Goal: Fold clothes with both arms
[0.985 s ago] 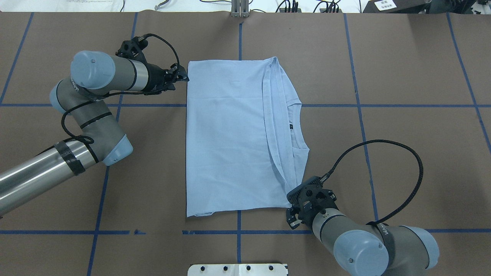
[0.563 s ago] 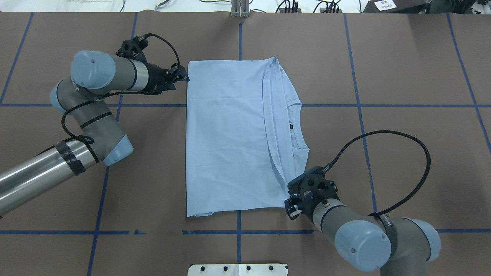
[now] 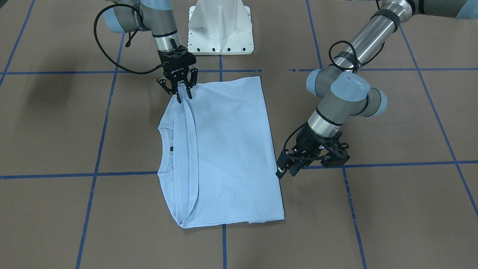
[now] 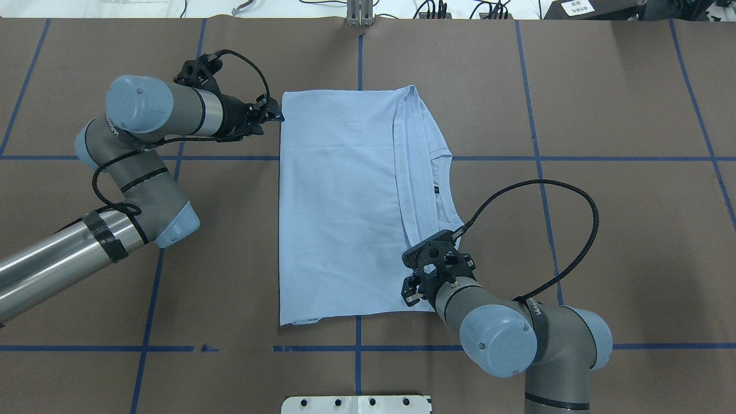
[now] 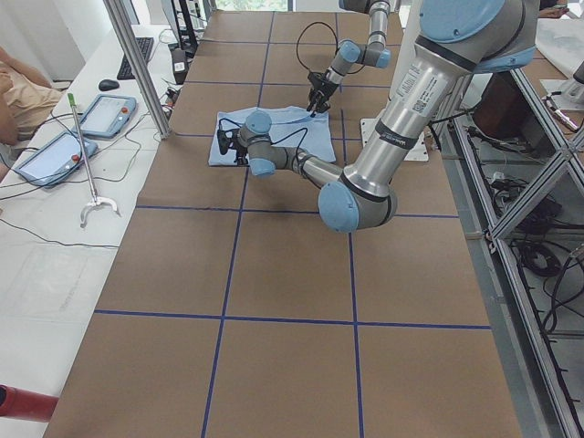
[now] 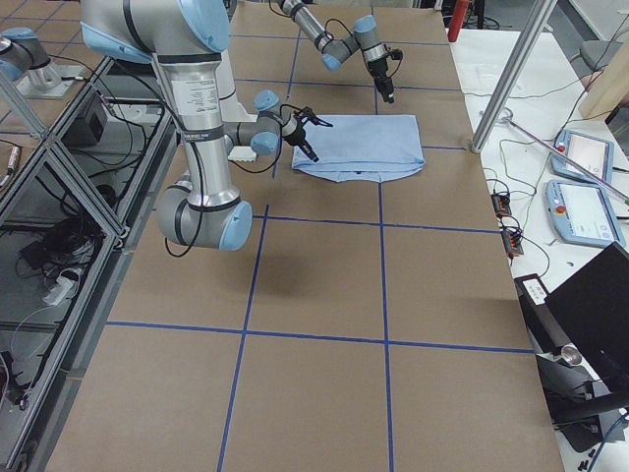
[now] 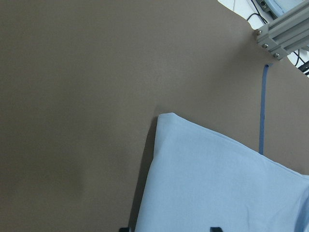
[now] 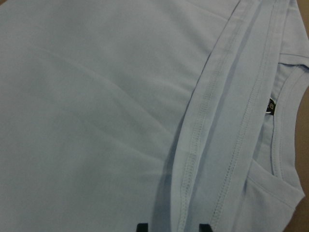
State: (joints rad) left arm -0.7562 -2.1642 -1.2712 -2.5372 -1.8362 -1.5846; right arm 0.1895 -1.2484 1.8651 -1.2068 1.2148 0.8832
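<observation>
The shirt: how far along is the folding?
Partly done. The shirt already lies flat as a rectangle, its bottom half folded up nearly to the collar. In hand: the right tool is closing around the folded-up edge beside the collar, the left tool open at the opposite edge; neither grips cloth yet. Probably left: another fold or two into a smaller bundle.
</observation>
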